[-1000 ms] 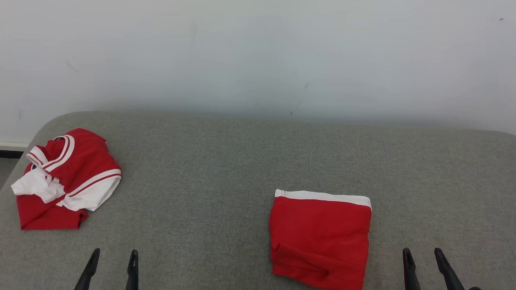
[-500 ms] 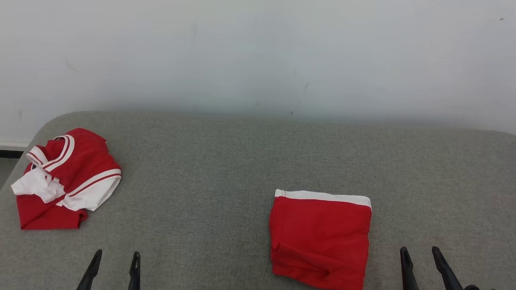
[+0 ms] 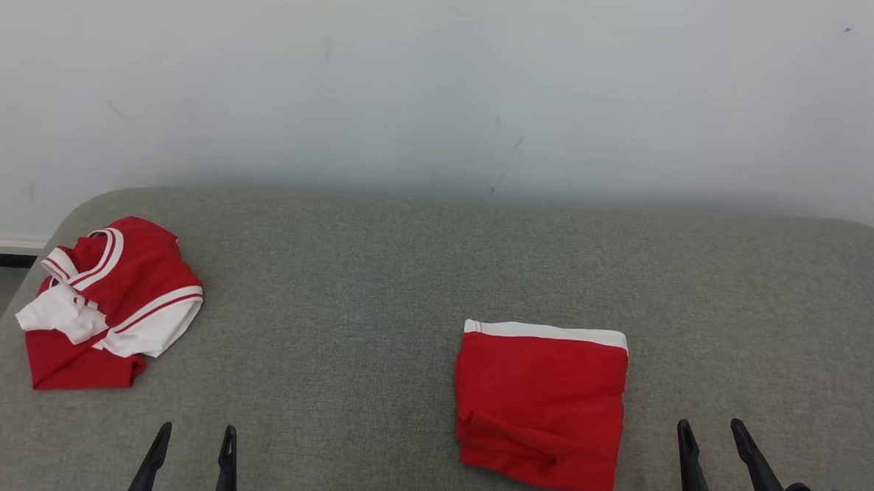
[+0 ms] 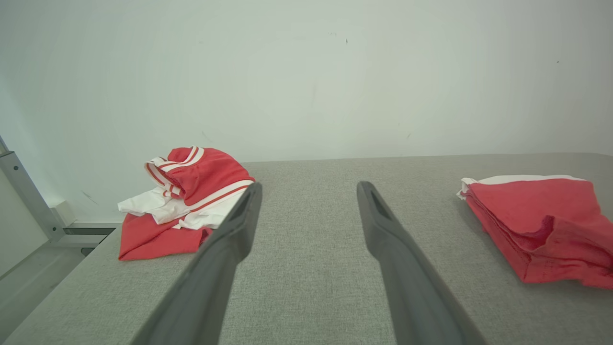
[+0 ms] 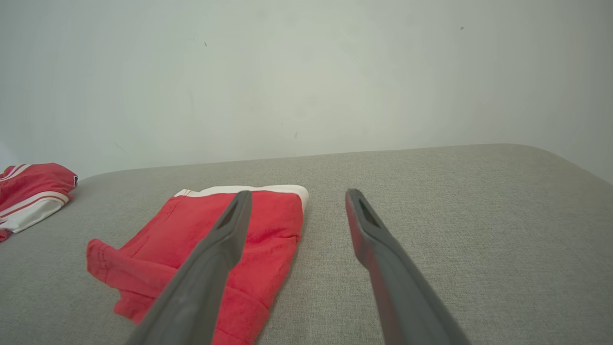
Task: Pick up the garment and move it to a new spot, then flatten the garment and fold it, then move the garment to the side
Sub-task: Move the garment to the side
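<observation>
I am holding my left claw (image 3: pixel 197 428) wide apart and empty, low over the near edge of the grey bench (image 3: pixel 377 272). I am holding my right claw (image 3: pixel 711 424) just as wide and just as empty at the near right. Neither one is touching any cloth.

Two red pieces are lying on the bench. The crumpled garment (image 3: pixel 110 305), red with white trim and stripes, is sitting in a heap at the far left corner, ahead of my left claw and off to its left. The heap is running roughly from near to far, with its striped rim towards the wall (image 3: pixel 444 83). The folded garment (image 3: pixel 541 405) is lying right of centre as a nearly square packet, its white band running left to right along the far edge. It is sitting to the left of my right claw, near it but apart.

I am judging the folded packet, not the crumpled heap, to be the piece I am meant to be handling next. If so, my right arm is clearly the nearer one, and the reach is going leftward. The heap is lying close to the bench's left edge.

I am finding no brand or writing I can read. A tiny dark mark on the heap's edge in the right wrist view is too small to make out.
</observation>
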{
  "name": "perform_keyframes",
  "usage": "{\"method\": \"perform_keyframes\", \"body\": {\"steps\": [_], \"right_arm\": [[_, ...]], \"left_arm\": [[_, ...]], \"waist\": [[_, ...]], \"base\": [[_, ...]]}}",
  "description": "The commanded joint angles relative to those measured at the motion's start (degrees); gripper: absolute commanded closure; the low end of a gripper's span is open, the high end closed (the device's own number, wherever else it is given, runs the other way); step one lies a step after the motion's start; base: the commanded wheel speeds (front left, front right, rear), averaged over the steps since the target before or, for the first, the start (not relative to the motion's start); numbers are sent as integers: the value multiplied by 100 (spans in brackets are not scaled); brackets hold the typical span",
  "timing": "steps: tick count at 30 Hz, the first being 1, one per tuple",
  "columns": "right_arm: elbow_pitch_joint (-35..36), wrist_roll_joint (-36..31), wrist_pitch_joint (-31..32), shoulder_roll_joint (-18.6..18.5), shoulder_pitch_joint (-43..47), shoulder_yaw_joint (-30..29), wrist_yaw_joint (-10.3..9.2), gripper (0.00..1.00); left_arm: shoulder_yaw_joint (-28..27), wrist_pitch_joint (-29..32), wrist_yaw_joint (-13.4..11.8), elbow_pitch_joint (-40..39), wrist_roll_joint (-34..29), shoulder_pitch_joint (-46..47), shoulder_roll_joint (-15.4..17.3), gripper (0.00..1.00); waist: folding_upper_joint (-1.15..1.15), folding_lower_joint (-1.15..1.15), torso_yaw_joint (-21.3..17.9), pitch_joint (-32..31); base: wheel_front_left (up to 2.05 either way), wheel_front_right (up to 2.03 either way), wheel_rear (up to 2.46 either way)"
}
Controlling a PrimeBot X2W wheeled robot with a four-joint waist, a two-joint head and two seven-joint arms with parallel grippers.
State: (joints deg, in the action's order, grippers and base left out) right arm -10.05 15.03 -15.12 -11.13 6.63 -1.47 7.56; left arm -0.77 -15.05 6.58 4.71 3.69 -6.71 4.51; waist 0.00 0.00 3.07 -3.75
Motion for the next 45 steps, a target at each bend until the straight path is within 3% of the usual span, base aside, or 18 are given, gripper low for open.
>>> {"method": "perform_keyframes", "body": {"steps": [1,15,23,31,45], "right_arm": [[1,-20,-3,-7,-9,-6,-12,0],[0,39,-2,-66,-23,12,-12,0],[-367,125,212,-241,-612,219,-12,0],[-1518,202,787,-159,-1605,232,-12,0],[-3932,379,867,68,-2640,538,-12,0]], "left_arm": [[4,-18,6,-18,15,-32,22,0],[27,-18,-16,-7,38,-6,26,0],[64,-18,-17,26,49,83,26,0],[205,-18,14,61,63,211,13,0],[306,-18,33,199,131,503,59,0]], "waist": [[0,0,-2,1],[0,0,32,35],[0,0,66,83],[0,0,233,241],[0,0,554,576]], "base": [[0,0,0],[0,0,0],[0,0,0],[0,0,0],[0,0,0]]}}
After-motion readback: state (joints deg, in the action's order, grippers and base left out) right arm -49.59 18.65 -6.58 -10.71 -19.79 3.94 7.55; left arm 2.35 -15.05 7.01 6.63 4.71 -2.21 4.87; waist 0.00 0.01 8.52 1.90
